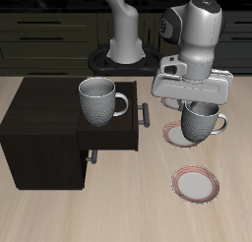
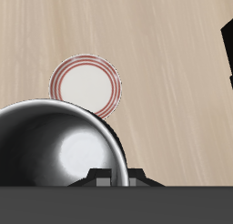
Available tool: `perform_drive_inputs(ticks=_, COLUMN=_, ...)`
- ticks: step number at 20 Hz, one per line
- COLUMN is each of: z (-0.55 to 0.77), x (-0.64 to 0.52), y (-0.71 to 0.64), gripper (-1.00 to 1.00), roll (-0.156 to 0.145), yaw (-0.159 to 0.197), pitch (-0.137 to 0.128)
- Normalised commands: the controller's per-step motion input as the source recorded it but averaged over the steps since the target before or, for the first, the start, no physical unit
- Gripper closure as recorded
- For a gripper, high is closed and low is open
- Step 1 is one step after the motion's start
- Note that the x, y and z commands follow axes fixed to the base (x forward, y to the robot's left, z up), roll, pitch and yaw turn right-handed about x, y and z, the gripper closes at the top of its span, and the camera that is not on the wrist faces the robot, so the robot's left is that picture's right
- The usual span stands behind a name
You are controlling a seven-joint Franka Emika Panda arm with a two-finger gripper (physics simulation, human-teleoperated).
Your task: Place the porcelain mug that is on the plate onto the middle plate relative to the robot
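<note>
My gripper is shut on the rim of the porcelain mug, grey-white and speckled, and holds it upright just above a plate with a pink-brown rim. The mug hides part of that plate. In the wrist view the mug fills the near field below my gripper, its inside showing. A second like plate lies bare nearer the table's front edge; the wrist view shows a bare plate beyond the mug. A third plate is farther back, partly hidden by my gripper, so the plate under the mug is the middle plate.
A dark cabinet stands beside the plates, with a drawer handle facing them. A near-identical, slightly bigger mug stands in the cabinet's open drawer. The robot's base is at the table's back.
</note>
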Motion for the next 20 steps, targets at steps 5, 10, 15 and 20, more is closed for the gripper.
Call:
perform_drive_inputs(ticks=5, z=-0.05, x=-0.42, y=-0.01, gripper=1.0, roll=-0.01, yaw=0.06, pitch=-0.069)
perform_drive_inputs(ticks=10, z=-0.05, x=-0.37, y=-0.06, gripper=1.0, roll=0.004, yaw=-0.02, pitch=-0.024)
perform_drive_inputs(ticks=15, z=-0.11, x=-0.32, y=0.0, gripper=1.0, roll=0.031, yaw=-0.027, pitch=0.007)
perform_drive_inputs(ticks=20, z=-0.13, x=-0.18, y=0.06, gripper=1.0, roll=0.032, yaw=0.005, pitch=0.011)
